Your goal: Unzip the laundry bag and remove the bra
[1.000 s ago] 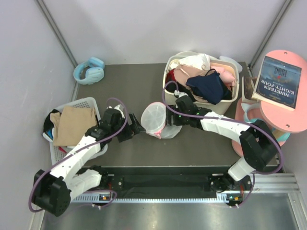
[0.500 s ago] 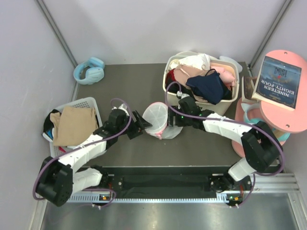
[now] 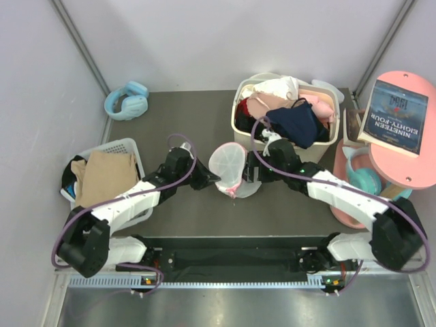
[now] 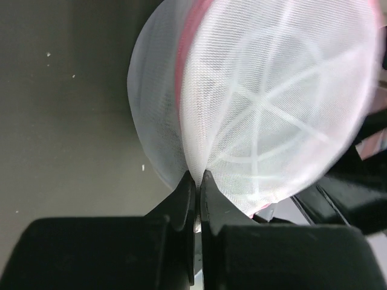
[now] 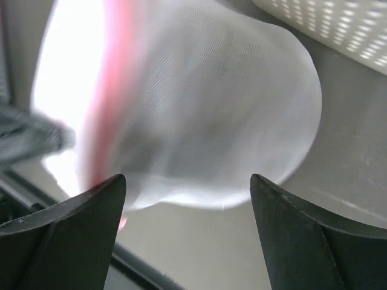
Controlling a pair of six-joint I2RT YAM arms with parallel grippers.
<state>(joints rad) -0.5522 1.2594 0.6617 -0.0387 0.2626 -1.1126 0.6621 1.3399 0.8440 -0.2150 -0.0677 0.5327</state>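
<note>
Item: laundry bag (image 3: 228, 167), mid-table. Left gripper (image 4: 196, 181): clenched on its mesh. Right gripper (image 5: 187, 178): released, straddling the bag. Keep your pinch taut; seek the pull along the pink zipper trim (image 4: 184, 72).

book (image 3: 394, 117) reads "nineteen eighty-four"
</note>
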